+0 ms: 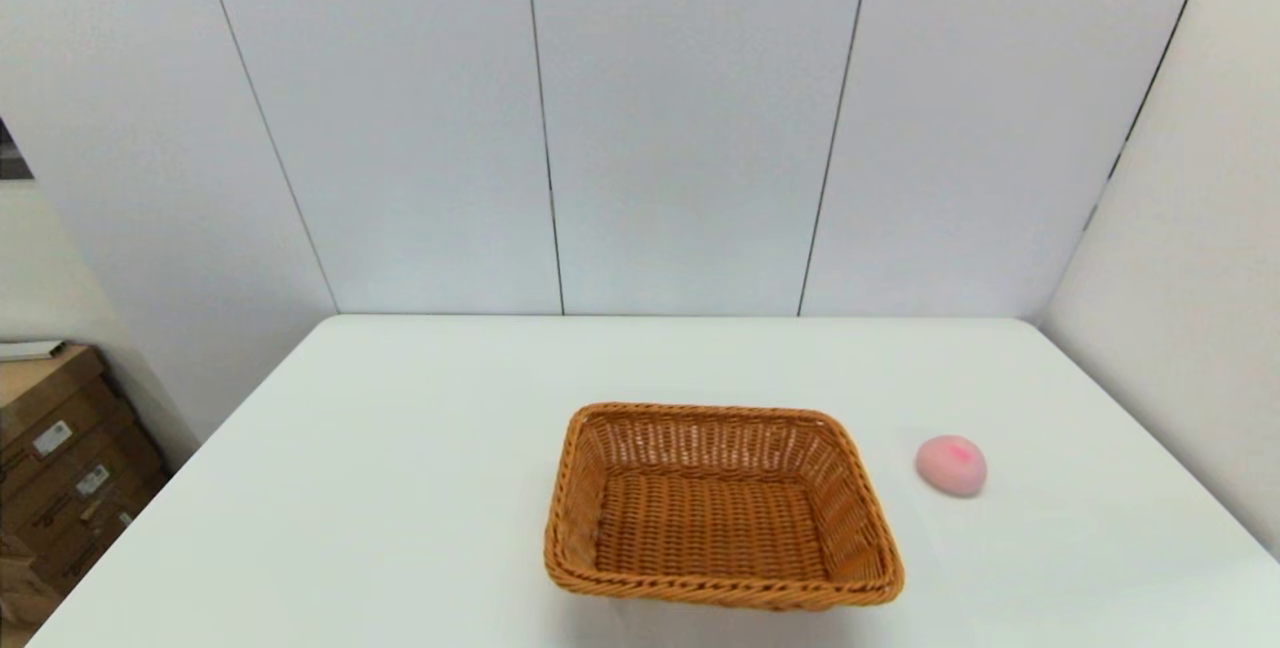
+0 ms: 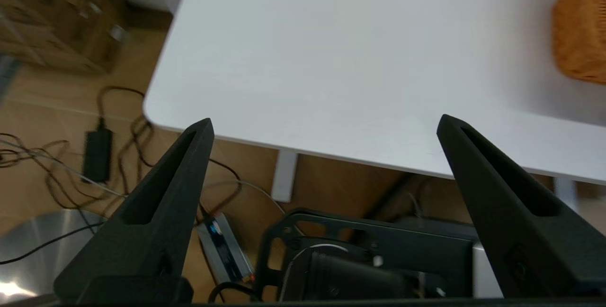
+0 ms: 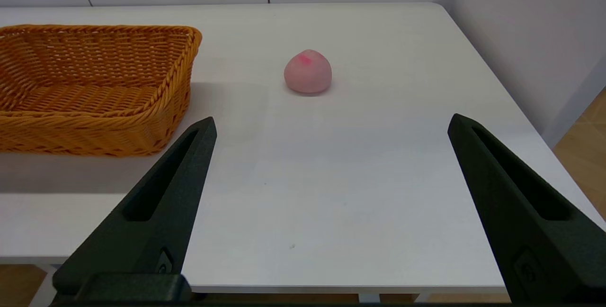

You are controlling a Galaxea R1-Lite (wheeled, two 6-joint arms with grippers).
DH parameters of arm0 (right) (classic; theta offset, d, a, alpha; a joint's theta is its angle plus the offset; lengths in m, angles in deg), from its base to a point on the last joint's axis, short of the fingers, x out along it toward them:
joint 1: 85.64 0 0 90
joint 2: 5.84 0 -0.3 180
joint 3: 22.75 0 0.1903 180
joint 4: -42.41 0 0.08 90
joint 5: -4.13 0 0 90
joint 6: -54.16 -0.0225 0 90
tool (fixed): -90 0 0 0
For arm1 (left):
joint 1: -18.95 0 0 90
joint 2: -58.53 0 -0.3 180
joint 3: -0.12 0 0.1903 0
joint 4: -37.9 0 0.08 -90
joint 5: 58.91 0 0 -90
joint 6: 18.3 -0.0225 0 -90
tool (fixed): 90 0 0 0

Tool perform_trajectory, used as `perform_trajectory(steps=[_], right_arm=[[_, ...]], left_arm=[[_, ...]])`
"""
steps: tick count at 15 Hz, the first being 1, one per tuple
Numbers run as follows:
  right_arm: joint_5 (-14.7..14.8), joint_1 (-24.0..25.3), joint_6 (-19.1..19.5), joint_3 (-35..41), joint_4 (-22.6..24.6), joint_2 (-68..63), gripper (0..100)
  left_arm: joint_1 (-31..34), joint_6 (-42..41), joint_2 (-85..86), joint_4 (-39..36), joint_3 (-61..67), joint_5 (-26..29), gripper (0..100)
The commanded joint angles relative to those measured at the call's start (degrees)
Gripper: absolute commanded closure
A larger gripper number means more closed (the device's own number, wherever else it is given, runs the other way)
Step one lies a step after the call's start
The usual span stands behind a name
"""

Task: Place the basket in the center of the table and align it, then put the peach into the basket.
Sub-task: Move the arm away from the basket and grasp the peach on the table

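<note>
**Basket and peach sitting apart on the table, both grippers empty**

The right gripper (image 3: 331,124) is hovering at the near edge of the table (image 3: 331,193), its two black fingers (image 3: 161,203) spread wide apart and holding nothing. The left gripper (image 2: 324,124) is in motion off the table's near left corner, above the floor, with its fingers (image 2: 156,207) likewise spread wide and gripping nothing; below it, cables (image 2: 118,155) and a black power adapter (image 2: 97,153) are lying on the brown floor. Neither arm is showing in the head view.

In the lower centre of the head view, the basket (image 1: 722,508) is resting close to the table's front edge, slightly right of the picture's middle, its rim turned a little off square with the table edges. It is holding nothing inside. In the left wrist view only one blurred corner of it is showing at the right edge of the picture.

To the right of the basket in the head view, the peach (image 1: 951,465) is lying on the bare table top, near the basket but clearly apart from it, its darker pink blotch facing upward. In the right wrist view it is sitting upper centre, beyond the spread fingers.

Farther back, pale wall panels (image 1: 690,118) are rising behind the table, and cardboard boxes (image 1: 70,468) are standing at the left edge.
</note>
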Motion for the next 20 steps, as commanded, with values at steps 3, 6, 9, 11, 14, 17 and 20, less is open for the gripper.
perform_trajectory(steps=[3,6,9,11,14,17,20], right_arm=[[0.01,0.02,0.0,-0.01,-0.02,0.01,0],[0.01,0.02,0.0,-0.01,-0.02,0.01,0],[0.27,-0.07,0.09,-0.28,-0.9,-0.16,0],[0.01,-0.16,0.17,-8.63,-4.33,-10.8,0],[0.01,-0.16,0.17,-23.92,-5.91,-41.73,0],[0.01,1.78,-0.18,-32.88,-3.71,-64.67,0],[0.09,3.8,-1.41,-38.07,3.49,-83.13,0]], left_arm=[[4.61,-5.91,18.13,-29.74,24.58,6.56,0],[4.44,-9.6,20.68,-40.9,35.39,7.27,0],[4.44,-8.45,25.25,-39.76,36.71,10.61,0],[4.44,-8.45,25.25,-39.76,36.71,10.61,0],[4.44,-8.45,25.25,-39.76,36.71,10.7,0],[4.44,-8.37,25.25,-39.76,36.71,10.7,0],[4.44,-7.31,25.25,-39.76,36.71,10.52,0]])
